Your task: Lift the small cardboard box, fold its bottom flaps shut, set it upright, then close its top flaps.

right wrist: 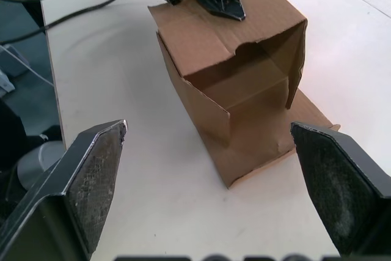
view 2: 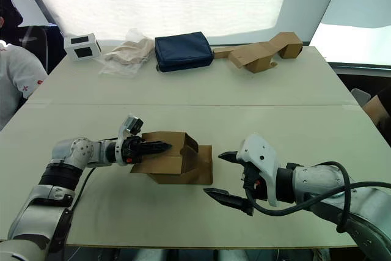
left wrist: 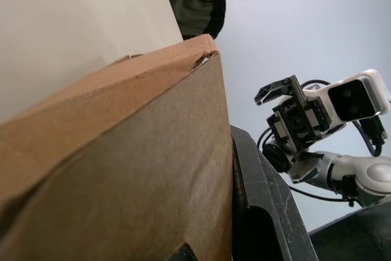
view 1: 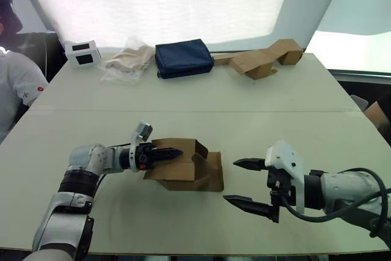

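Left eye view: left gripper (view 1: 173, 153) fingers gripping top of small cardboard box (view 1: 183, 166); right gripper (view 1: 247, 183) fingers apart, nearby.

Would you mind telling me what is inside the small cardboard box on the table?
Through its open end, the small cardboard box shows only bare brown inner walls; nothing lies in the visible part. The deepest corners are shadowed. The left gripper grips its top.
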